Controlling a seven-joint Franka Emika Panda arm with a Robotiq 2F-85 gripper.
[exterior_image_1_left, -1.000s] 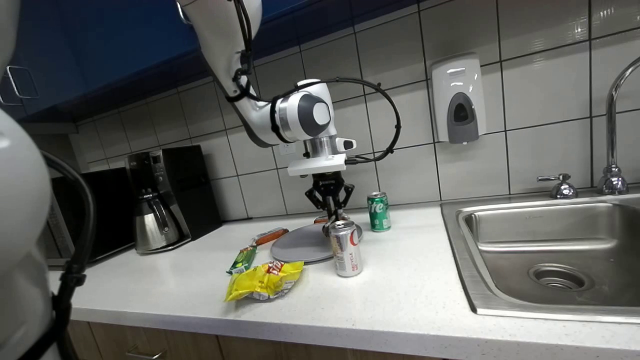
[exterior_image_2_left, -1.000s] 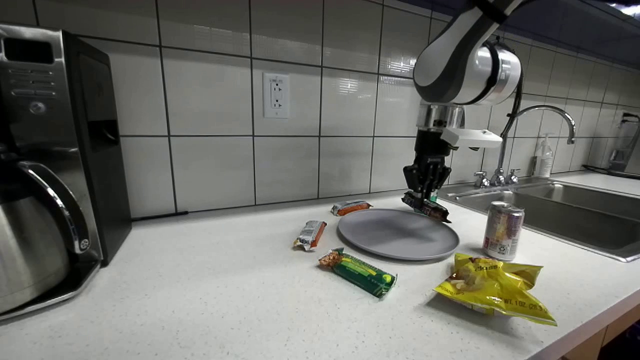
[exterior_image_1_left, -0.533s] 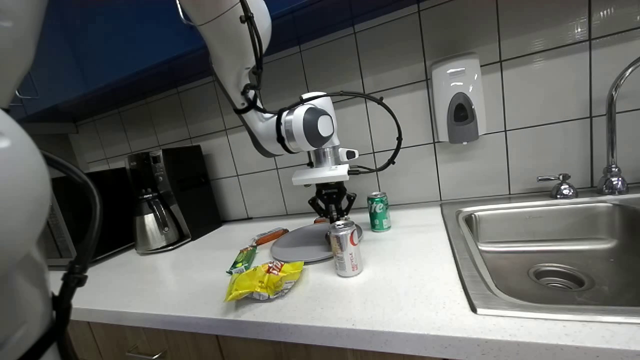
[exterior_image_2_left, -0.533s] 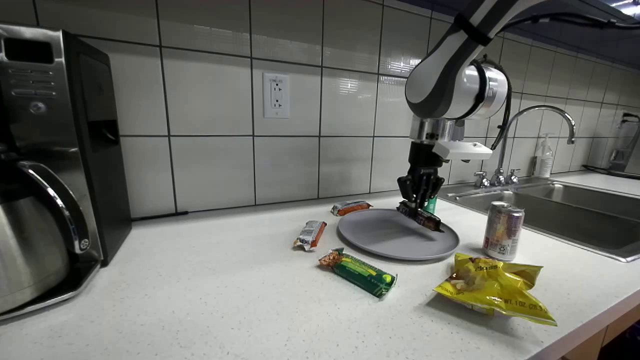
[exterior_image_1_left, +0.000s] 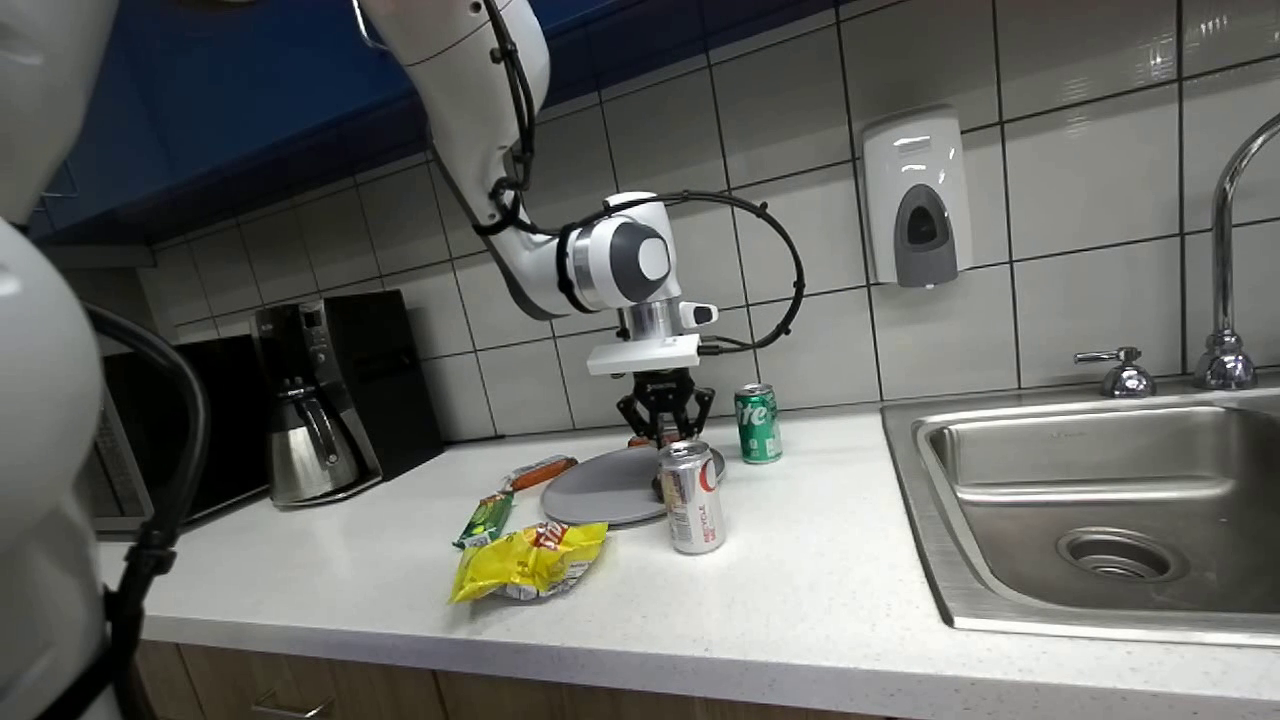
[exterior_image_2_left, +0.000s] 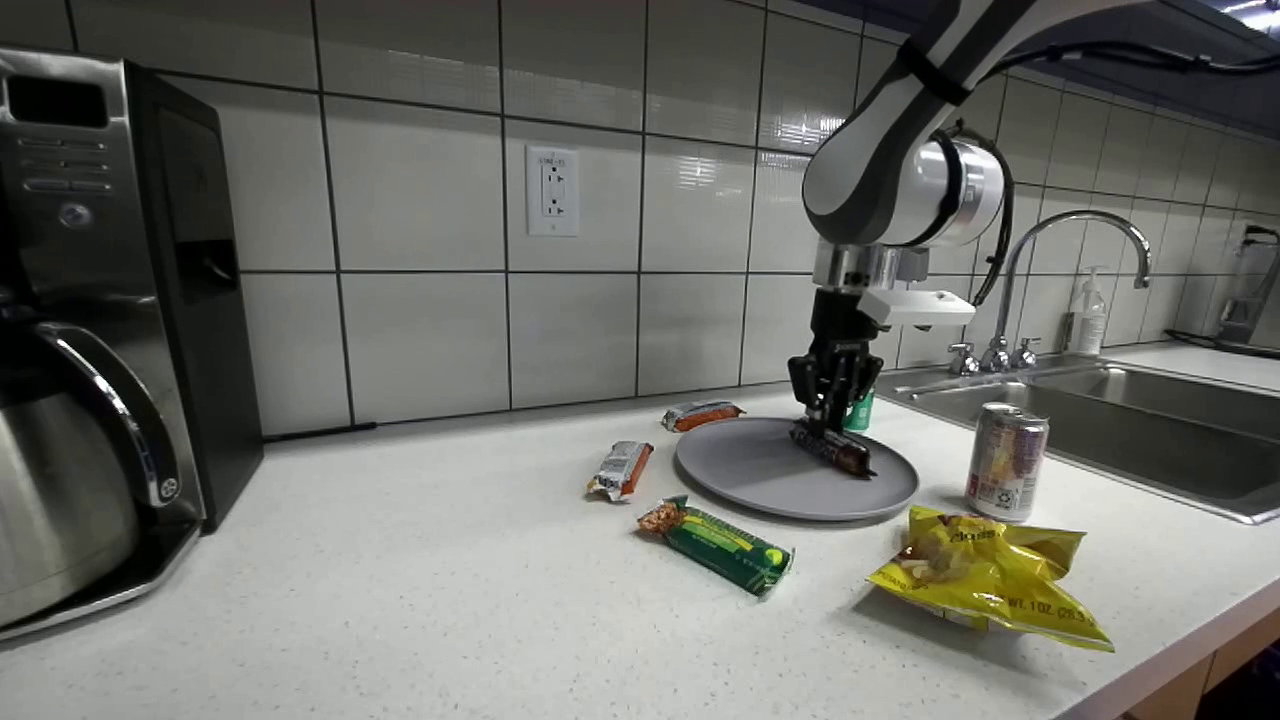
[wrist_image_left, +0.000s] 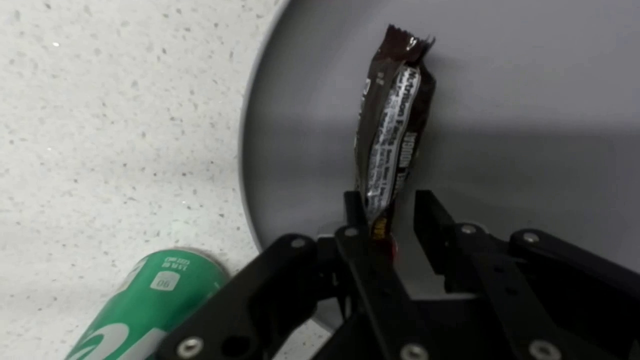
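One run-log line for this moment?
gripper: open around one end of candy bar | candy bar: on gray plate | green can: beside gray plate | silver can, chip bag: on counter

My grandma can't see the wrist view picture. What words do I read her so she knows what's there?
A dark brown wrapped bar lies on a gray plate, its lower end between the parted jaws of a black gripper. A green can is at the lower left, beside the plate on a speckled white counter.
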